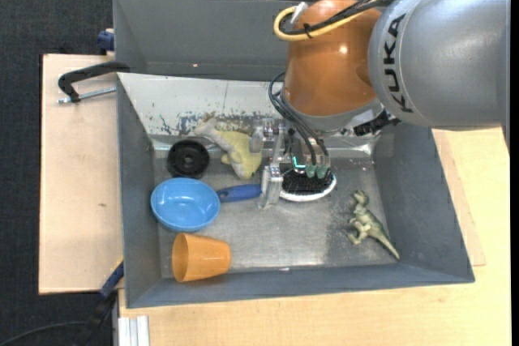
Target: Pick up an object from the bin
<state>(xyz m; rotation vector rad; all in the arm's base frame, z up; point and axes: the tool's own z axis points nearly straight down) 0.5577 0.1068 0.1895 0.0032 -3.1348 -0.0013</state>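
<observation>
- Blue bowl (185, 203): lower left of frame, brush to its right, the brush's handle running rightward and ending just beside the claw (272, 181). We judge the brush's long axis near level across the frame.
- Claw: mid-frame, low in the bin (134, 174). We cannot tell whether it is apart or together.
- Writing: "KUKA" on the grey arm (454, 53).

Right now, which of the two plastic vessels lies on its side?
The orange cup in the bin's front left corner lies on its side; the blue bowl just behind it sits upright, opening upward.
</observation>
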